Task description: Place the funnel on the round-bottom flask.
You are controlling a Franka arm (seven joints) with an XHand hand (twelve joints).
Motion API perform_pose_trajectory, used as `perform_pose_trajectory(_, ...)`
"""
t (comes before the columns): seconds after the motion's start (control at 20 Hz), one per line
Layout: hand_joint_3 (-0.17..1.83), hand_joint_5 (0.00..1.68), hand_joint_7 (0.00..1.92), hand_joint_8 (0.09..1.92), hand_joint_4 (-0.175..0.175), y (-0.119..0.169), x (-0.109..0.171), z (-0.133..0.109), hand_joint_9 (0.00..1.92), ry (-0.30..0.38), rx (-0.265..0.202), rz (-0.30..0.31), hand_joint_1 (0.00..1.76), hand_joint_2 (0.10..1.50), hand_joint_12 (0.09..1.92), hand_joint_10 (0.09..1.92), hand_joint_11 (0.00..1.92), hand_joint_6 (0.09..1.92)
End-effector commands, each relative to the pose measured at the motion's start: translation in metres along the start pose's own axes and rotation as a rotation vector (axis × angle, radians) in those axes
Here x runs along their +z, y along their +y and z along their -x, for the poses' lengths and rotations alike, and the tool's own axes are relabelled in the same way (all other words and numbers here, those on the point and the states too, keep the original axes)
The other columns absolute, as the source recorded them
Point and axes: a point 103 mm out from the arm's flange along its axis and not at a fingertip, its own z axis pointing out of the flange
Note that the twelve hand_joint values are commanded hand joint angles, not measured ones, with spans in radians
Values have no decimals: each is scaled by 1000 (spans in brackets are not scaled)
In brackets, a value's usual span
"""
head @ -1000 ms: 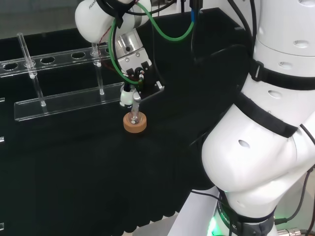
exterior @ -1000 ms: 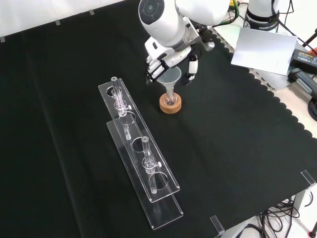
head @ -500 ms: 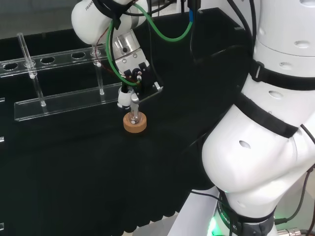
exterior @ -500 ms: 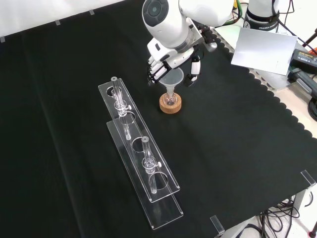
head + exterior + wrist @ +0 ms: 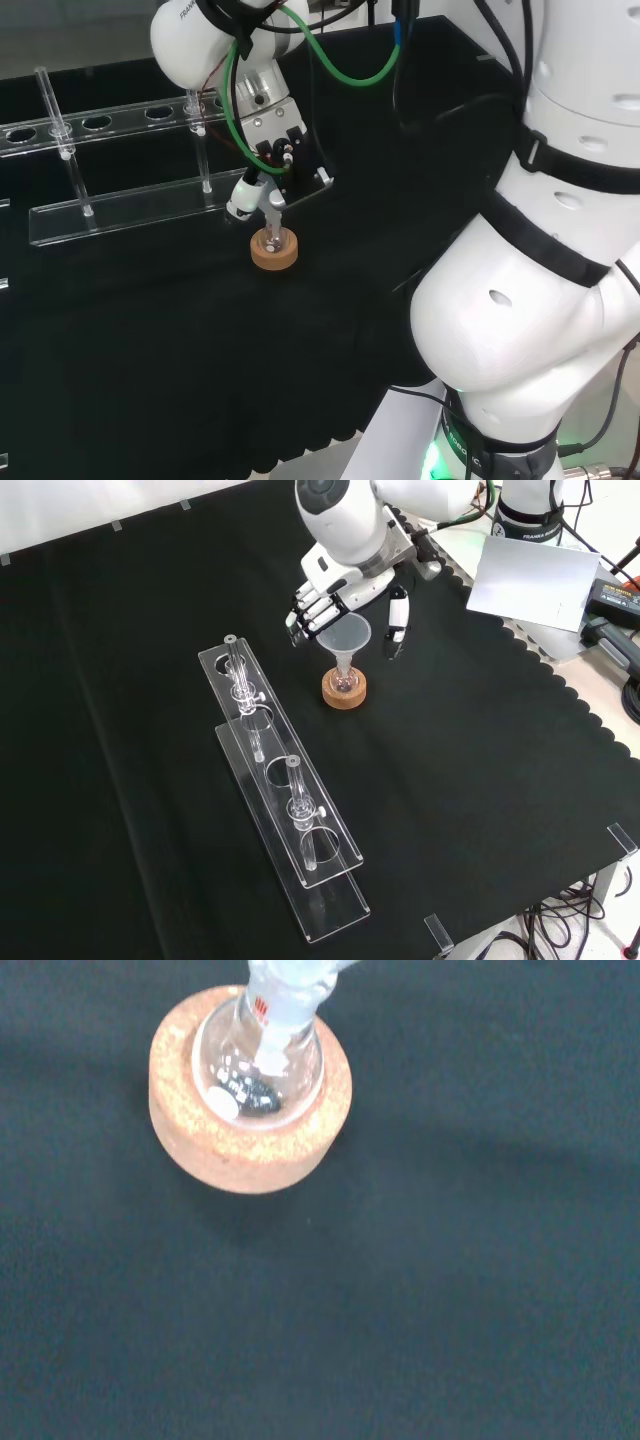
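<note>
Hand (image 5: 345, 580): open, fingers (image 5: 305, 610) spread and only slightly bent, thumb (image 5: 396, 630) pointing down on the opposite side. In the front view neither fingers nor thumb touch the funnel; there is a visible gap on the thumb side of its rim.

Funnel (image 5: 345, 640): clear, upright, directly beneath the palm and between the fingers and the thumb. Its stem enters the neck of the round-bottom flask (image 5: 344, 683), so the funnel is seated on the flask and stands without support from the hand.

Round-bottom flask: clear glass, upright, below the hand, its bulb resting in a cork ring (image 5: 345, 690) on the black cloth (image 5: 480, 780). The wrist view looks down on the bulb (image 5: 258, 1070) centred inside the cork ring (image 5: 250, 1150), with the neck rising toward the hand.

In the head view the hand (image 5: 262, 190) hangs just above the cork ring (image 5: 274, 252).

Clear rack (image 5: 285, 820): holds upright tubes, lies on the cloth to the fingers' side of the hand in the front view, apart from the flask and untouched.
</note>
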Motion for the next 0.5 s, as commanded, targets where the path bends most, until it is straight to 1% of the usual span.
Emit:
perform_pose_trajectory(0.05, 167, 5, 0, 87, -47, -12, -14, 10, 0, 40, -14, 145, 469, 654, 1545, 551, 72, 87)
perform_pose_trajectory(0.1, 153, 18, 15, 87, -51, -14, -19, 14, 2, 47, -17, 163, 472, 664, 1540, 650, 92, 87)
perform_pose_trajectory(0.2, 143, 53, 68, 87, -56, -18, -28, 24, 47, 81, -25, 192, 498, 684, 1525, 762, 133, 87)
perform_pose_trajectory(0.35, 149, 102, 114, 111, -59, -21, -42, 45, 128, 122, -22, 201, 561, 711, 1488, 778, 187, 87)
perform_pose_trajectory(0.4, 154, 117, 101, 177, -60, -21, -47, 53, 151, 136, -20, 207, 577, 715, 1477, 763, 199, 87)
perform_pose_trajectory(0.5, 168, 136, 40, 365, -60, -21, -53, 69, 185, 158, -14, 210, 599, 717, 1469, 748, 213, 87)
